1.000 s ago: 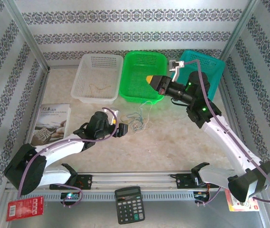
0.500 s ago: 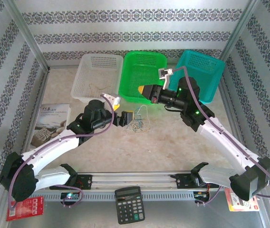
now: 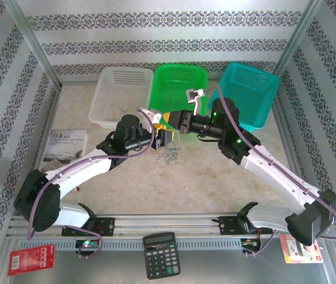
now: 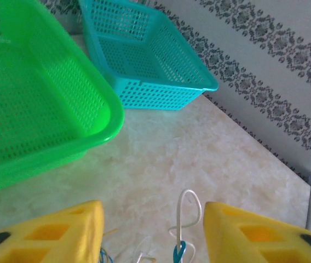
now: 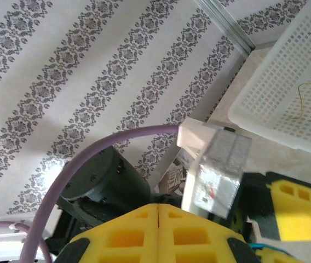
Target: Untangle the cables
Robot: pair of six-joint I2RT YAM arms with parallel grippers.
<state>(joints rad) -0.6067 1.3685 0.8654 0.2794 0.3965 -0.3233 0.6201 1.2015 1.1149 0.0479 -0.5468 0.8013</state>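
Observation:
The cables point(image 3: 169, 155) lie as a small tangle of thin tan, blue and whitish loops on the table in front of the green basket. My left gripper point(image 3: 163, 138) is right over the tangle's far edge. In the left wrist view its yellow fingers point(image 4: 62, 235) stand apart, and the left gripper point(image 4: 153, 219) is open around an upright white cable loop point(image 4: 188, 211) with a blue strand point(image 4: 178, 252) at its foot. My right gripper point(image 3: 169, 120) hovers just beyond, pointing left. The right gripper point(image 5: 158, 209) is shut, pads pressed together, no strand seen between them.
A white basket point(image 3: 122, 77) holding a tan strand point(image 3: 120, 110), a green basket point(image 3: 178, 74) and a teal basket point(image 3: 257, 83) line the back. A book point(image 3: 64, 151) lies left. A calculator point(image 3: 160, 254) and red packet point(image 3: 31, 258) sit at the near edge.
The left arm has reached forward and right to the tangle, and its jaws have narrowed around the white loop. The right gripper has moved left and nearer, staying shut.

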